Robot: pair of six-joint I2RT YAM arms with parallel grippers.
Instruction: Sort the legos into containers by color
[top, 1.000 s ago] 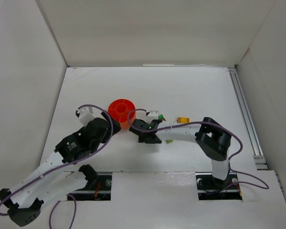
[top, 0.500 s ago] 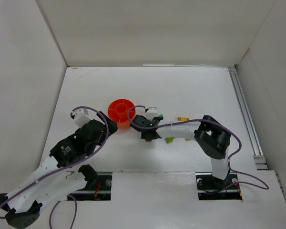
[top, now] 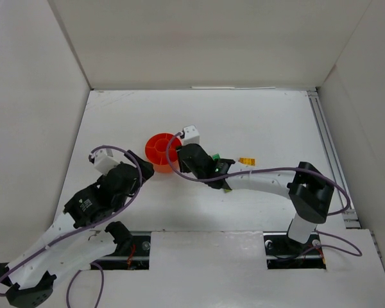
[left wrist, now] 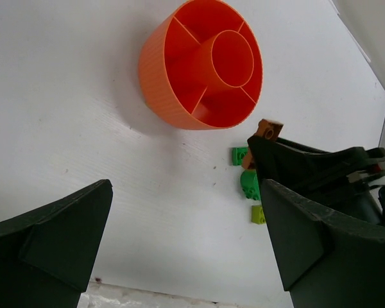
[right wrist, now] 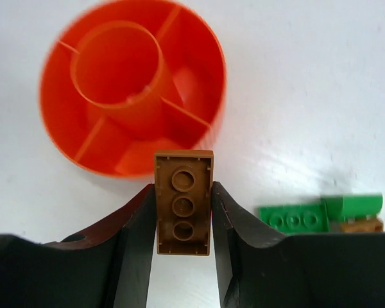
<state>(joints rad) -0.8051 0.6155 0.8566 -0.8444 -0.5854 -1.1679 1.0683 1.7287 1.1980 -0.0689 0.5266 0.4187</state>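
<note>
Jaws pinch a brown brick (right wrist: 183,202), plain from right wrist, hidden overhead.

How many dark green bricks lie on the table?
2. One green brick lies flat, right of the right gripper holding a brown brick. The other green brick is just to its right, beside a brown piece. The arm may hide more.
</note>
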